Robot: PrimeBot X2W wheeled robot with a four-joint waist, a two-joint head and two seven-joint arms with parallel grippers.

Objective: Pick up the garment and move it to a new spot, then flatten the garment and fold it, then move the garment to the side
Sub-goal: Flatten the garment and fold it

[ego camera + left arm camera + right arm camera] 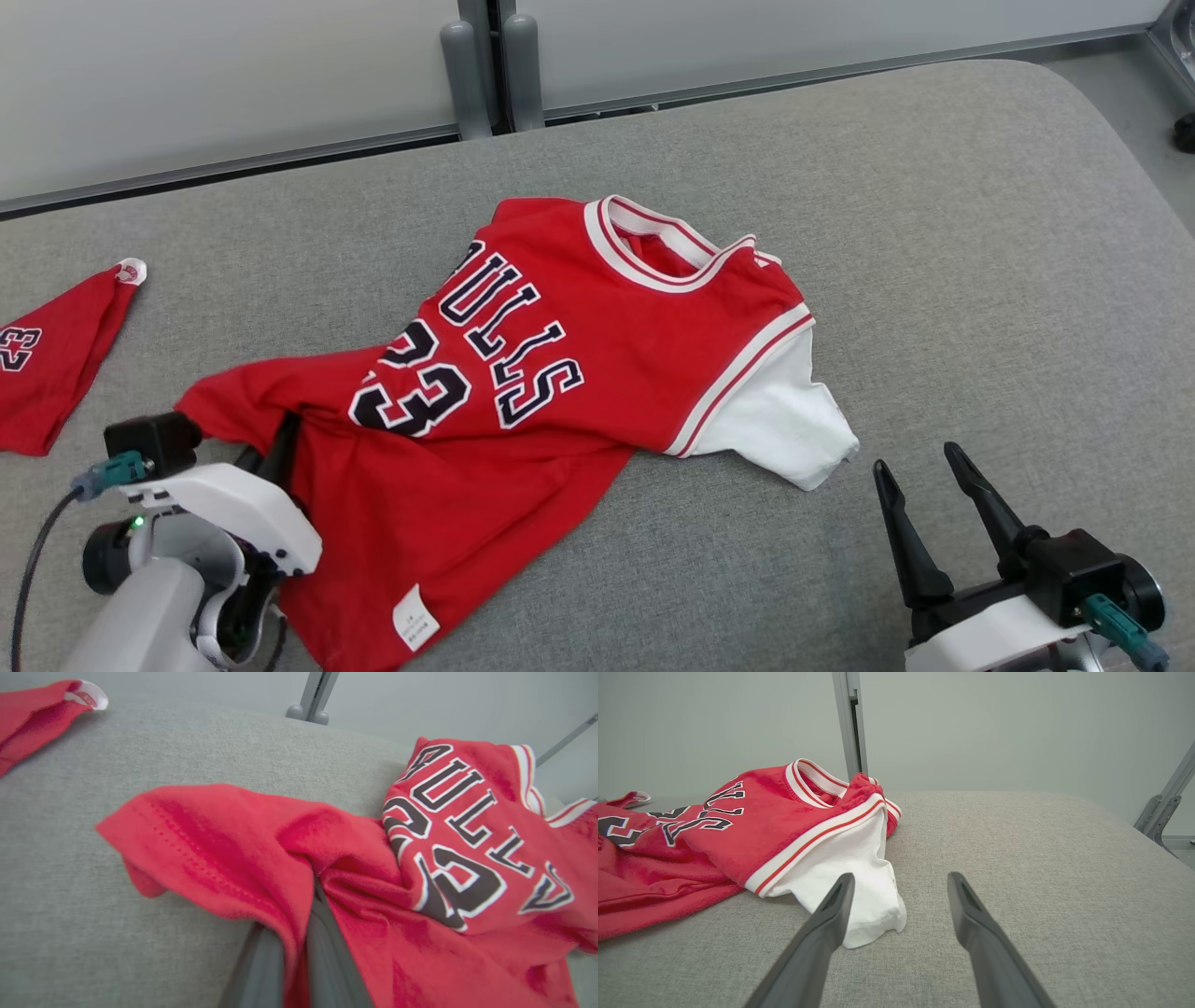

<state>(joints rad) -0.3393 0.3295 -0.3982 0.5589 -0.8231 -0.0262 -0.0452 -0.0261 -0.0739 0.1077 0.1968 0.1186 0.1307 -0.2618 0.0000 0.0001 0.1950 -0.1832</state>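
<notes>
Much bare table [980, 233] right of jersey [616, 299].

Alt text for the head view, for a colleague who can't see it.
The left gripper is shut on an edge of a rumpled red jersey lying on a grey padded table. The right gripper stands open beside the jersey's white sleeve.

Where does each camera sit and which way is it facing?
Head view: on the head, looking down at the jersey on the grey surface; left gripper lower left, right gripper lower right.
Left wrist view: along its fingers, shut on the jersey.
Right wrist view: low, along its open fingers toward the white sleeve.
Shared: all three show the jersey.
</notes>
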